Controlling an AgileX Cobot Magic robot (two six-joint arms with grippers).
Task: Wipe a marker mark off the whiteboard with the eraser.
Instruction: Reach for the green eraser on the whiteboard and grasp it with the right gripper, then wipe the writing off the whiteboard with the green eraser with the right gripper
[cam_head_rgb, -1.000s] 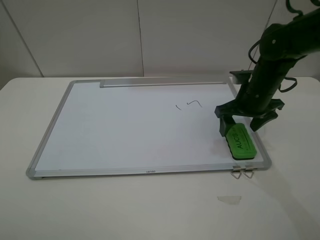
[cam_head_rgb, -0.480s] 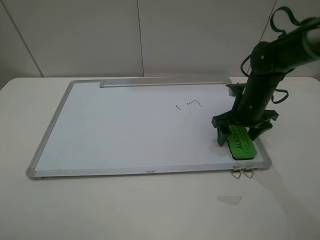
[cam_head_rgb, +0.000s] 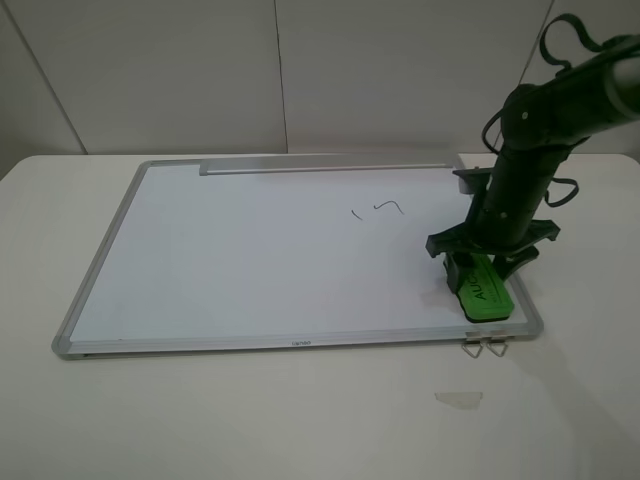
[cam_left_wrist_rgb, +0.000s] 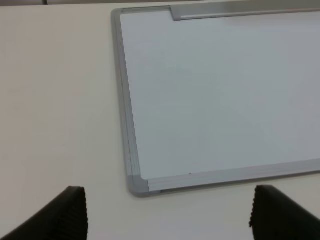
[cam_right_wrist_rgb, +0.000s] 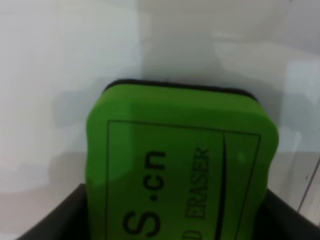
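the eraser (cam_head_rgb: 485, 292) lies flat on the whiteboard (cam_head_rgb: 250, 260), in the corner that carries the two metal clips (cam_head_rgb: 485, 346), on the long edge opposite the grey tray strip (cam_head_rgb: 325, 168). its green top faces up with the black lettering showing, and a thin dark base shows under it in the right wrist view. the right gripper (cam_head_rgb: 482, 272) is down over it from above, the arm standing steeply over that corner. one dark finger sits against each long flank of the block, so the fingers are narrowed onto the eraser and gripping it (the block's base is on the board surface, not raised)

the marker mark (cam_head_rgb: 378, 210), a short tick and a hooked squiggle, is on the whiteboard well apart from the eraser, nearer the tray strip edge, and nothing touches it. the rest of the white surface is bare

the left gripper (cam_left_wrist_rgb: 170, 215) does not show in the high view. its own camera shows two dark fingertips (cam_left_wrist_rgb: 70, 212) spread wide with nothing between them, over the table (cam_head_rgb: 300, 420) just off the whiteboard's other corner on the clip-side long edge. a small pale scrap (cam_head_rgb: 458, 398) lies on the table near the clips, just off the whiteboard
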